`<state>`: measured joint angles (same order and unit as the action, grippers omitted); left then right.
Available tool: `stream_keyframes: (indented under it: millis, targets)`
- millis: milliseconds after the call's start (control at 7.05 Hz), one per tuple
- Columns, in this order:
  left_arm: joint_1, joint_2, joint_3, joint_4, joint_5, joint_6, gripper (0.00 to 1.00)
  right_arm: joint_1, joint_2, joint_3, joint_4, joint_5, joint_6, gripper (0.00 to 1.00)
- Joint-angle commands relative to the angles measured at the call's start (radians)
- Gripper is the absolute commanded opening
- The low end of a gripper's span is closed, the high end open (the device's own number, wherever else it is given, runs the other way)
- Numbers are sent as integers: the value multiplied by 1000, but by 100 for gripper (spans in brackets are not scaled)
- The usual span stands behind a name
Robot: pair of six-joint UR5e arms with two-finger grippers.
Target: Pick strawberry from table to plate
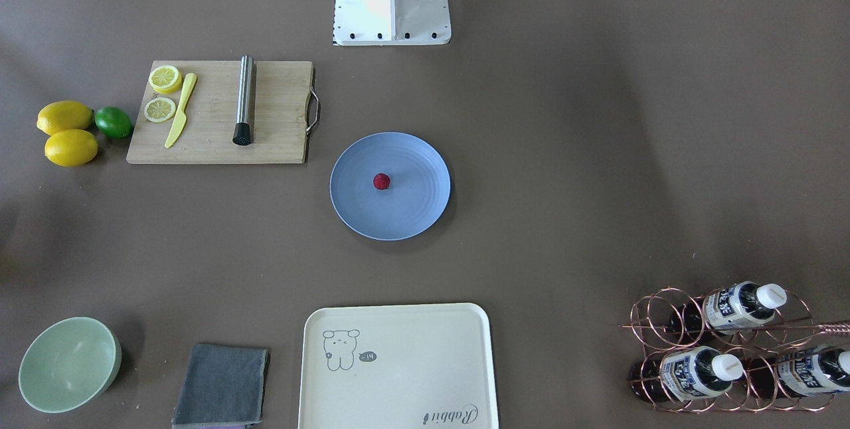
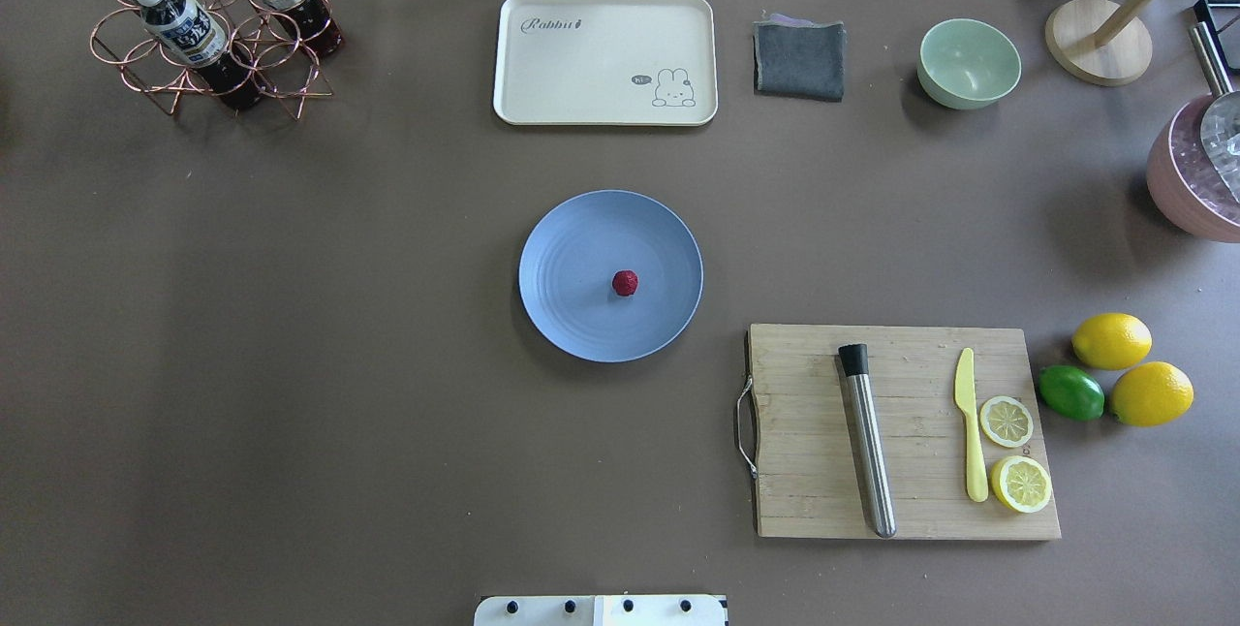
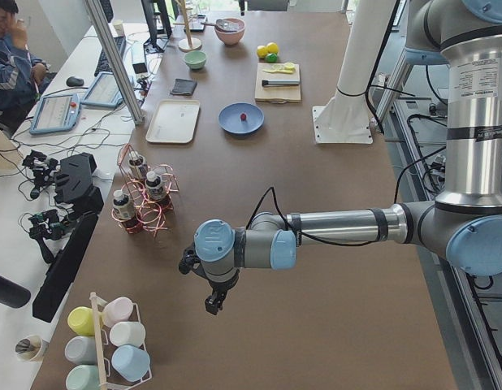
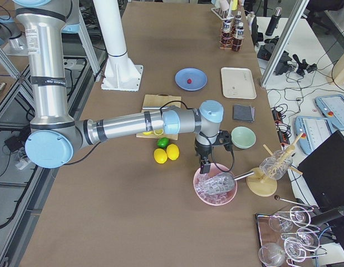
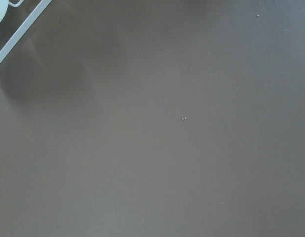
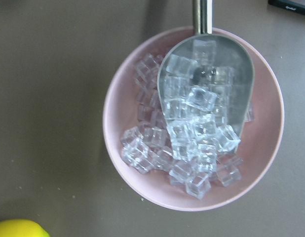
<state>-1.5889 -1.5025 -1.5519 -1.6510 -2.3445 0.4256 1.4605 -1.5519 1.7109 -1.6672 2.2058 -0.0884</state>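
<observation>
The small dark-red strawberry [image 1: 381, 181] [image 2: 625, 283] lies near the middle of the light-blue plate [image 1: 412, 206] [image 2: 567, 258], which sits at the centre of the brown table [image 1: 564, 150]. Neither gripper is near it. My left gripper [image 3: 212, 305] hangs over bare table at the left end, beyond the bottle rack, and shows only in the exterior left view. My right gripper [image 4: 204, 166] hangs at the right end just over a pink bowl of ice [image 6: 142, 98], and shows in the exterior right view and at the top edge of the exterior left view. I cannot tell whether either is open or shut.
A wooden cutting board [image 2: 804, 471] holds a steel muddler, a yellow knife and lemon slices. Two lemons and a lime [image 2: 1070, 391] lie beside it. A cream tray [image 2: 605, 59], grey cloth, green bowl [image 2: 969, 62] and copper bottle rack [image 2: 208, 45] line the far side.
</observation>
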Motion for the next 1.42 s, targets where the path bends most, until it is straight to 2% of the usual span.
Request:
stream_keyframes:
  millis: [0, 1277]
  targets:
    - [0, -1, 0, 4, 1, -4, 98, 133, -42, -74, 0, 25, -213, 100]
    - [-3, 18, -7, -4, 1, -8, 98, 155, -99, -70, 1, 23, -206, 100]
